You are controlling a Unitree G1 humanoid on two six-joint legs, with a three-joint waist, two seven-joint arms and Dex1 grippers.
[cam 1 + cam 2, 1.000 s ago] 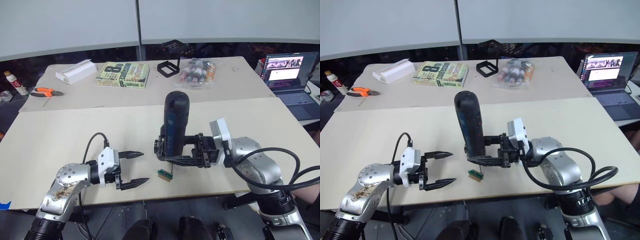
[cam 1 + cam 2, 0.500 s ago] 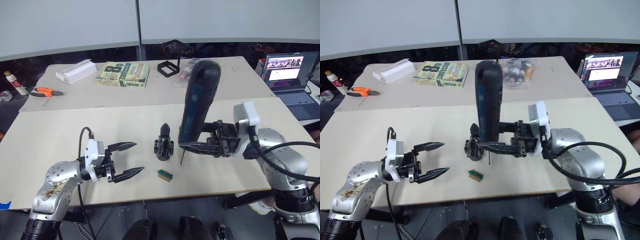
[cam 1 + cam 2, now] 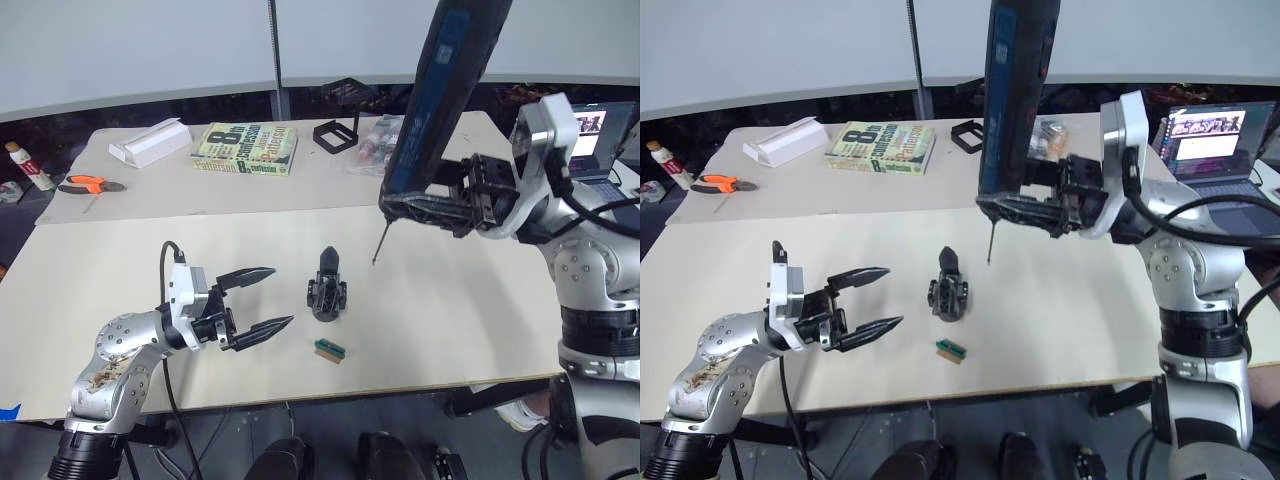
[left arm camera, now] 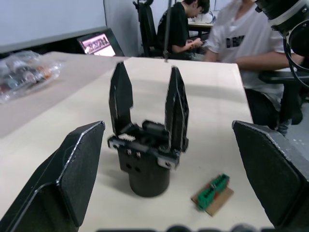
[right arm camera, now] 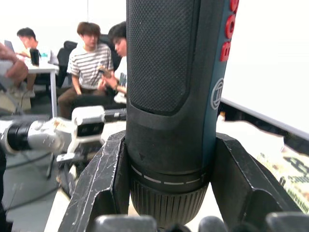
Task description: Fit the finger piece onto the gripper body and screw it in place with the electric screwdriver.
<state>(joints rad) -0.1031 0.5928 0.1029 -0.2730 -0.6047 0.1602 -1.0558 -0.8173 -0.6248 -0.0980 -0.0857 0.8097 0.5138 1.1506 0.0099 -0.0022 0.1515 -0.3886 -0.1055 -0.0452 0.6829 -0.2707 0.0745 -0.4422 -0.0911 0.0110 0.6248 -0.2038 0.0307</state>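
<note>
Gripper body (image 3: 326,291) upright at centre of frame on the near beige table (image 3: 120,250), two pointed black fingers sticking up, so finger piece (image 4: 119,98) apparently already seated on it; which of the two prongs cannot tell. Small green block (image 3: 330,349) just below and right of it, apart. Left gripper (image 3: 257,301) at lower left of frame, low over the table, fingers spread wide, nothing between them, tips aimed at the gripper body but short of it. Electric screwdriver (image 3: 440,85) upper right of frame, tilted, clamped near its lower end in right gripper (image 3: 432,205), fingers closed on the barrel. Thin bit (image 3: 378,245) pointing down, off the table, right of and above the gripper body. Far table: book (image 3: 246,148), white box (image 3: 150,141), orange pliers (image 3: 86,184), bag of small bottles (image 3: 378,150), laptop (image 3: 1213,135) at right edge.
</note>
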